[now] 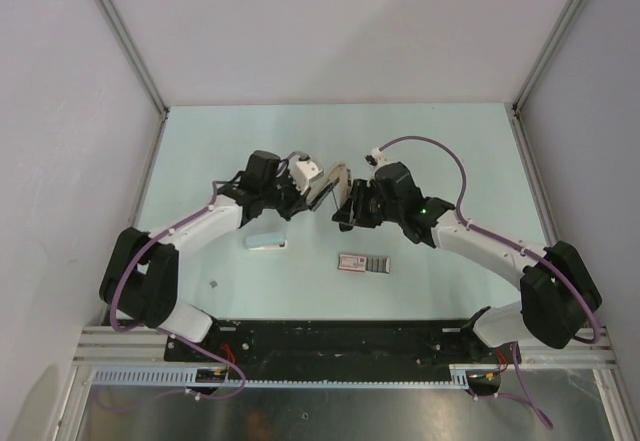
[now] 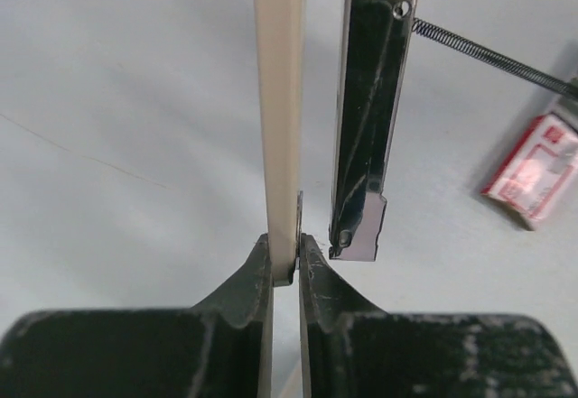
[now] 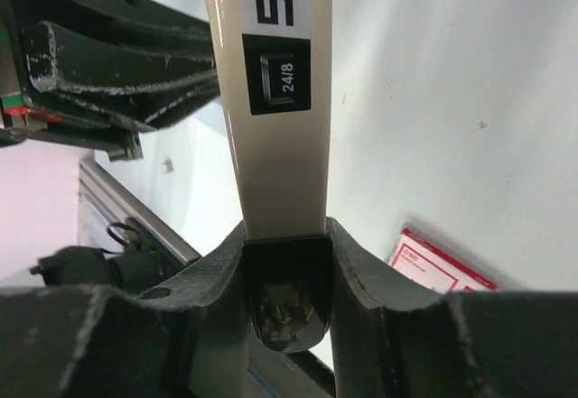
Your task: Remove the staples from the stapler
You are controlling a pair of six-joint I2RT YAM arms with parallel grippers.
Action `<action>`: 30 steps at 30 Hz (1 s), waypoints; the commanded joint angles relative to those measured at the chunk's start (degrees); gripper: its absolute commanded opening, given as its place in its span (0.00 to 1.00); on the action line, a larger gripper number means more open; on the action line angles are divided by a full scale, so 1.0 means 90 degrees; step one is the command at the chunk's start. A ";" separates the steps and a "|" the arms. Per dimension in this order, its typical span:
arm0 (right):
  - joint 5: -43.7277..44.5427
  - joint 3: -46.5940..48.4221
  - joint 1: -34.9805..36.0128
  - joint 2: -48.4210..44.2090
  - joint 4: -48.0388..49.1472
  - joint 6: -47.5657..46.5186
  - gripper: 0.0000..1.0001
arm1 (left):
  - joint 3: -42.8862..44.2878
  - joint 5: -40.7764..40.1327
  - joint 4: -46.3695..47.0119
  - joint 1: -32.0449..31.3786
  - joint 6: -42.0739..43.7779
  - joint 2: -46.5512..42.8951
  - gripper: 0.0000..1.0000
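The stapler [image 1: 331, 186] is held in the air between both grippers, swung open. It has a cream top cover with a black "24/8" label [image 3: 274, 100], a black end and a silvery metal magazine [image 2: 368, 109]. The magazine hangs apart from the cover, with a thin spring [image 2: 488, 53] stretched out beside it. My left gripper [image 1: 306, 183] [image 2: 285, 246] is shut on the end of the cream base. My right gripper [image 1: 350, 207] [image 3: 284, 236] is shut on the stapler's black end [image 3: 282, 285]. I cannot see any staples in the magazine.
A flat pink-and-grey staple box [image 1: 363, 263] lies on the table near the front; it also shows in the left wrist view [image 2: 535, 171] and the right wrist view [image 3: 438, 267]. A pale blue-white wedge [image 1: 266, 242] lies under the left arm. A small speck [image 1: 215, 283] lies front left.
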 commanded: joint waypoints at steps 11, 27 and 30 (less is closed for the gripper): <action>0.0021 -0.0514 -0.0952 -0.0326 -0.0305 -0.1834 0.00 | -0.0971 -0.3244 0.1728 -0.0621 0.2690 -0.0177 0.00; -0.0047 -0.1050 -0.1062 -0.0465 0.0153 -0.1948 0.00 | -0.2088 -0.4766 0.4046 -0.1396 0.4261 0.0272 0.00; -0.0002 -0.1060 -0.1039 -0.0495 0.0258 -0.1953 0.00 | -0.2380 -0.4900 0.4793 -0.1589 0.4679 0.0296 0.00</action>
